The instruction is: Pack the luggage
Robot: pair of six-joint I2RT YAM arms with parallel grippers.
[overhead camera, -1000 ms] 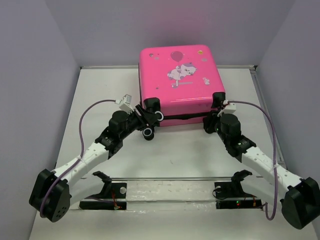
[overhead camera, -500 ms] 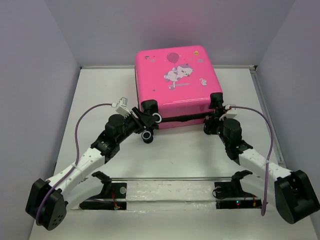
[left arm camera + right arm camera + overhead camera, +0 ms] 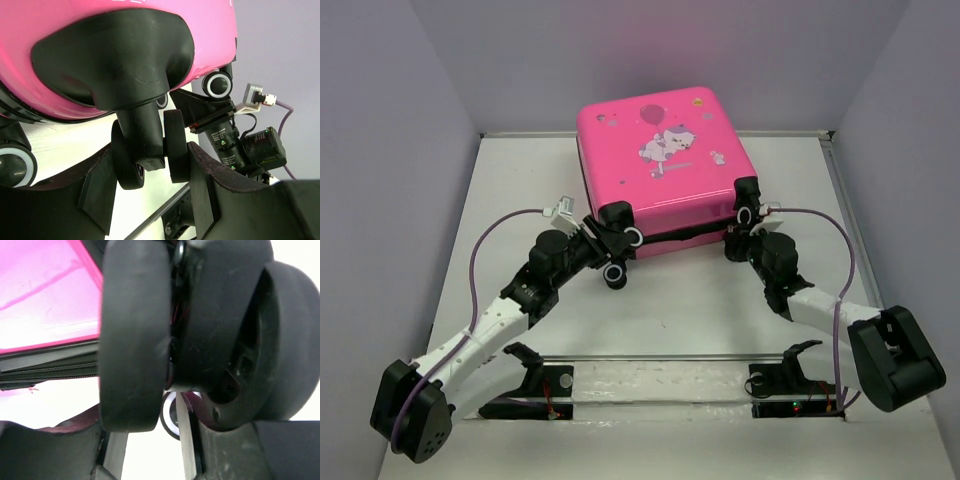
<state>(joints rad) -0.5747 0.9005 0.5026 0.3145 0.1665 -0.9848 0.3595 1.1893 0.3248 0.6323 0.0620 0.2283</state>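
Note:
The luggage (image 3: 660, 165) is a closed hot-pink hard-shell suitcase with a white cartoon animal and balloon print. It lies flat at the back middle of the table, turned askew. My left gripper (image 3: 619, 225) is at its near left corner. In the left wrist view the gripper (image 3: 150, 156) is shut on the black twin wheel (image 3: 176, 145) below the pink shell (image 3: 50, 15). My right gripper (image 3: 747, 208) is at the near right corner. In the right wrist view the gripper (image 3: 145, 412) is closing on a black wheel (image 3: 132, 335) beside the shell (image 3: 45, 290) and zipper band (image 3: 50, 367).
The white table (image 3: 520, 180) is enclosed by pale lilac walls on the left, back and right. A low rail (image 3: 660, 357) with black mounts runs across the near edge between the arm bases. Purple cables (image 3: 495, 235) loop off both arms.
The suitcase has turned counter-clockwise and shifted left and back. Both grippers stayed at its near wheels; the right arm reached further forward, the left drew back a little.

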